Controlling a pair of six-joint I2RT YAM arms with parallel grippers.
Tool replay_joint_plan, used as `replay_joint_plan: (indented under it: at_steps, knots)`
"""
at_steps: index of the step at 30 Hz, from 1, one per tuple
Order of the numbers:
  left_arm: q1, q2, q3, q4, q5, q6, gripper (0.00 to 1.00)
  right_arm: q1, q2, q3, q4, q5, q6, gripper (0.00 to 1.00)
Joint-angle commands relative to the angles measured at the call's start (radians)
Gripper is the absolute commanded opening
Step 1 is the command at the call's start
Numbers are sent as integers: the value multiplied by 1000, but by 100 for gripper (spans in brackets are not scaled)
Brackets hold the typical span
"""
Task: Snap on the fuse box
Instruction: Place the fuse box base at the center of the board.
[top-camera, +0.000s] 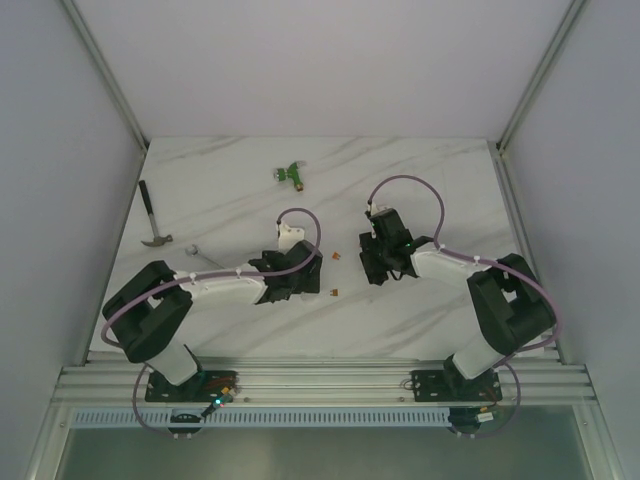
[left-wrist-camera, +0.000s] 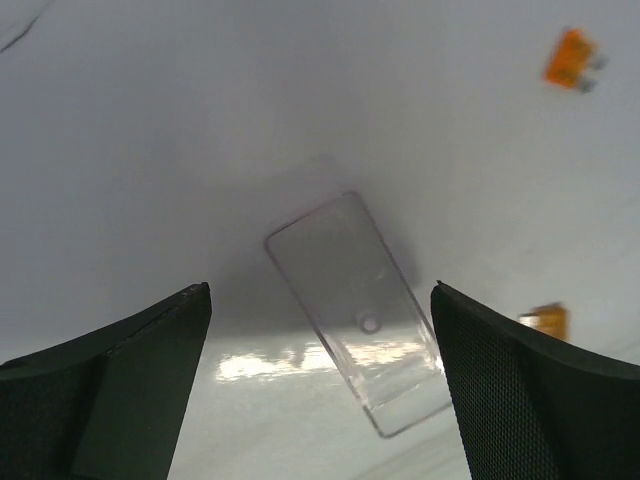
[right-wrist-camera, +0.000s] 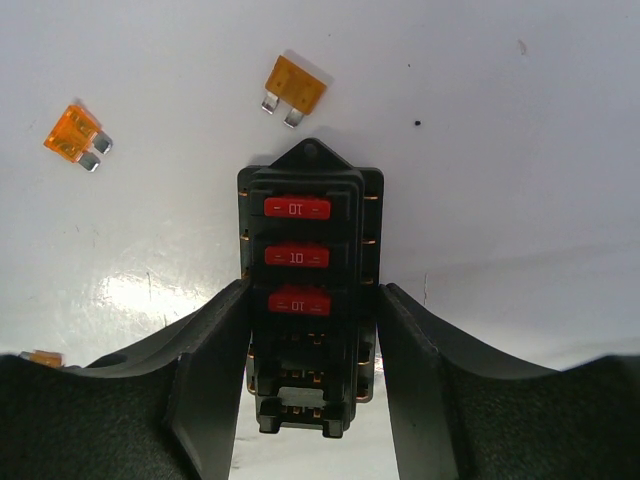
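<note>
The right gripper (right-wrist-camera: 312, 292) is clamped on the fuse box (right-wrist-camera: 300, 180), one finger against each long side, just right of the middle of the table (top-camera: 450, 200). Three red fuses (right-wrist-camera: 297, 257) sit in a row on its top face. Two loose orange fuses (right-wrist-camera: 295, 88) lie near its free end, not touching it. The left gripper (left-wrist-camera: 320, 290) hangs spread wide, grasping nothing, over the clear plastic piece (left-wrist-camera: 370, 360) that lies flat between its fingers. A green connector (top-camera: 291, 174) lies far, and a hammer (top-camera: 152, 215) far left, both well apart from the grippers.
</note>
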Motion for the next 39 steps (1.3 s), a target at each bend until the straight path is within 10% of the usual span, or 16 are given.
replay_joint_plan:
  at_steps: [1, 28, 39]
  knots:
    - [6, 27, -8, -141, -110, -15, 100, 7, -26, -11, 4, 13, 9, 47]
    - [288, -302, -137, -98, -97, 23, 100, 328, 246, 399, -132, -19, 59, 35]
    - [337, -388, -197, -32, -3, 0, 100, 393, 293, 450, -156, -16, 29, 63]
